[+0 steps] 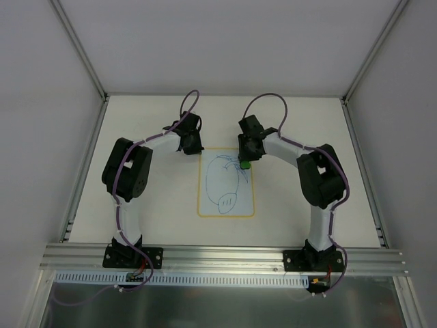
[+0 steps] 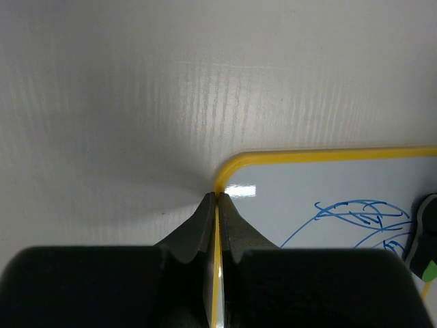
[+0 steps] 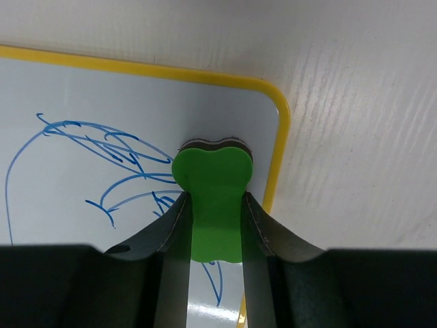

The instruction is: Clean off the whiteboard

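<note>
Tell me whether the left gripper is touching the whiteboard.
Touching. The left wrist view shows the left gripper shut on the yellow edge of the whiteboard, which is pinched between its jaws.

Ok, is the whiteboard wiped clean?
No, blue scribbles run across the whiteboard right beside the green eraser.

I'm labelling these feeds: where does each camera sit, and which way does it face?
Top: above and behind, looking down on the table; both arms show whole.
Left wrist: on the left gripper, looking past its fingers, shut on the yellow edge of the whiteboard.
Right wrist: on the right gripper, looking down at the green eraser it clamps.
Both wrist views share the blue scribbles.
</note>
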Controlling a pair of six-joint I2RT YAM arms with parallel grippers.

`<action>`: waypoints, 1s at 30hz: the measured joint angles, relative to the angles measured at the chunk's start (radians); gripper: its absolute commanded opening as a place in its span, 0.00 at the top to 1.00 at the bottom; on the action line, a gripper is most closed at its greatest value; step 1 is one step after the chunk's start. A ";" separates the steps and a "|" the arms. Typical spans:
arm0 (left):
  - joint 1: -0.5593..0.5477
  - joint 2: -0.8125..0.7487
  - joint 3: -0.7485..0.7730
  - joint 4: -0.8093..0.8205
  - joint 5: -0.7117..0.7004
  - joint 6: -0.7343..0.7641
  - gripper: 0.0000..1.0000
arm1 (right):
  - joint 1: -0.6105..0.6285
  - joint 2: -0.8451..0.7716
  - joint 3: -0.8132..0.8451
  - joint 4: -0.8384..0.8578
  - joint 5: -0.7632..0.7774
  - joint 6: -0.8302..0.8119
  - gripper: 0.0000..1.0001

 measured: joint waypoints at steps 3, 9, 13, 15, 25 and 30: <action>-0.002 0.000 -0.003 0.009 0.016 -0.017 1.00 | 0.002 0.011 0.015 -0.004 0.000 -0.003 1.00; -0.002 0.000 -0.008 0.014 0.020 -0.047 1.00 | 0.032 0.075 0.115 -0.064 0.018 -0.014 1.00; -0.002 0.000 -0.013 0.019 0.019 -0.064 1.00 | 0.089 0.141 0.217 -0.108 0.040 -0.023 1.00; -0.002 -0.001 -0.016 0.023 0.019 -0.069 1.00 | 0.120 0.168 0.262 -0.126 0.052 -0.027 1.00; -0.003 -0.004 -0.029 0.042 0.019 -0.097 1.00 | 0.164 0.196 0.305 -0.152 0.089 -0.008 1.00; -0.016 -0.004 -0.036 0.062 0.023 -0.121 1.00 | 0.090 0.133 0.207 -0.134 0.082 0.028 1.00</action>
